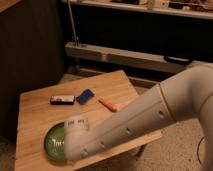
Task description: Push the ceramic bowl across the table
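— Well, where is the gripper found, and how is it set?
— It is seen at the lower left of the frame, poised over the ceramic bowl. Whether it is open or closed cannot be told, since its tip is hidden by the casing of the arm. The bowl is placed on the table near the lower left corner, with its right part covered by the arm.
— How should the push be done well?
— Contact is best held low against the bowl's inner wall, so that the bowl is slid and not tipped. A slow, straight stroke toward bare wood is advised. A black flat device, a blue item and an orange stick are laid higher in the frame, so a path past them should be chosen and the table's edge watched.
— Can any writing be read?
— None. A pale patch is noticed on the black device, but no letters can be made out. Nothing legible is found on the grey shelf behind.
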Controlling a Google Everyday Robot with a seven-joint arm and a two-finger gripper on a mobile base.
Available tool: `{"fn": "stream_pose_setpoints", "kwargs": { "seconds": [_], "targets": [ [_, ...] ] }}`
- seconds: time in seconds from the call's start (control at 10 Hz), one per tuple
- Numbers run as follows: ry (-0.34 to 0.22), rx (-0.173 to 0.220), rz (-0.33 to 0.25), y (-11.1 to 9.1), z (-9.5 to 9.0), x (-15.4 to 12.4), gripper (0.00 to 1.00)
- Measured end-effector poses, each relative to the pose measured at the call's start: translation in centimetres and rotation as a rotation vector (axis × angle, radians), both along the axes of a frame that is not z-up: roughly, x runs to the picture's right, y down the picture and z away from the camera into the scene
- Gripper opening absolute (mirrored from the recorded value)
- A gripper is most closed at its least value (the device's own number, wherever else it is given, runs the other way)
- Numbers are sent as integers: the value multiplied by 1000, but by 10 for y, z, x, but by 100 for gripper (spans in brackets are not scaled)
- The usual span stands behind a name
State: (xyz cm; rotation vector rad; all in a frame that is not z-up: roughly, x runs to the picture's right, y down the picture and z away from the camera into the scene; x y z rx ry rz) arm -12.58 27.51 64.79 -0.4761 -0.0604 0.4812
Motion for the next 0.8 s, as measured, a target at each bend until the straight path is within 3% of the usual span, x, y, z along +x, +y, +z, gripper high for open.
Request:
{"fn": "stream_pose_setpoints", "kwargs": {
  "seconds": [0.3, 0.6, 0.8],
  "targets": [
    [-55, 41, 3, 28, 14, -5, 80],
    [-107, 41, 31, 21, 51, -1, 80],
    [-119, 37, 44, 19, 63, 0, 80]
  ]
}}
